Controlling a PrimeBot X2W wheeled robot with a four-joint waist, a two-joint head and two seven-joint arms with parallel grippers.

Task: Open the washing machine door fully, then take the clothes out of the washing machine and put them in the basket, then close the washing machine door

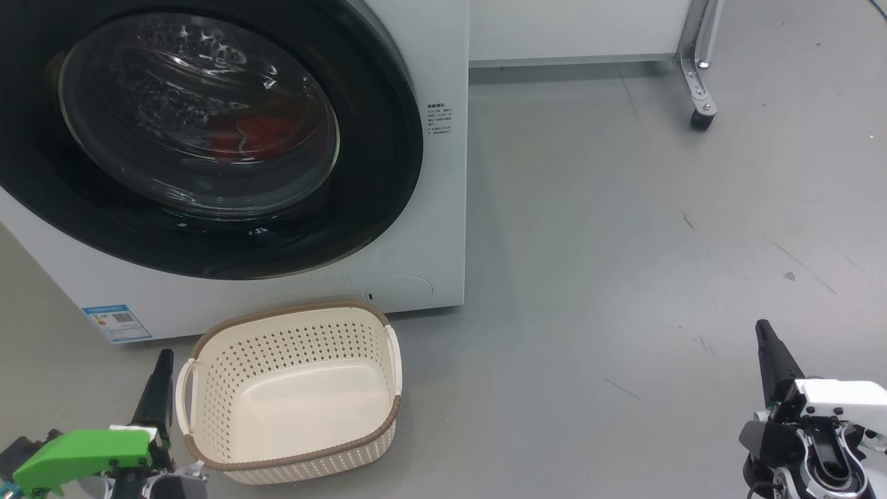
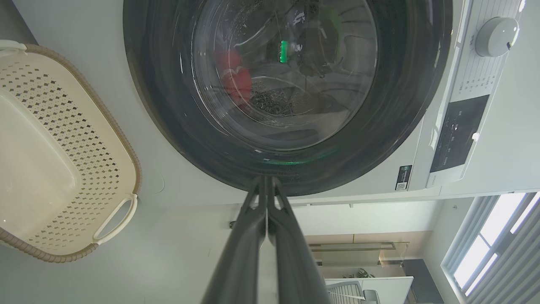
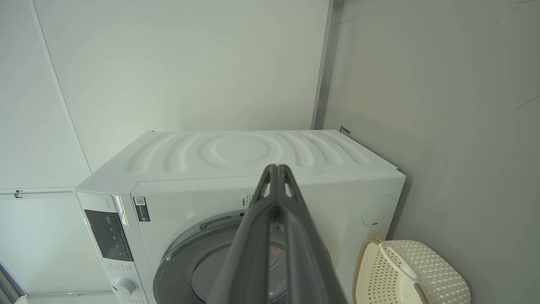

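Held well above the floor [image 1: 624,242], the left gripper [image 1: 164,357] and the right gripper [image 1: 764,331] both have their fingers pressed together, holding nothing. The basket [image 1: 298,310] sits empty just beside the left gripper, at the foot of the washing machine [image 1: 443,208], likely so the trip is short. Behind it the washing machine door [image 1: 388,173] is shut, with the red clothes [image 1: 260,132] inside.

On my right wrist camera the right gripper [image 3: 276,169] has its 2 dark fingers pressed together, tips over the washing machine [image 3: 236,152], which appears tipped sideways here, ribbed white panel facing me. The washing machine door [image 3: 181,261] sits flush on its front near a dark control panel [image 3: 107,236] and a dial [image 3: 123,288], and the basket [image 3: 422,270] stands on the grey floor [image 3: 443,105] just beside the machine.
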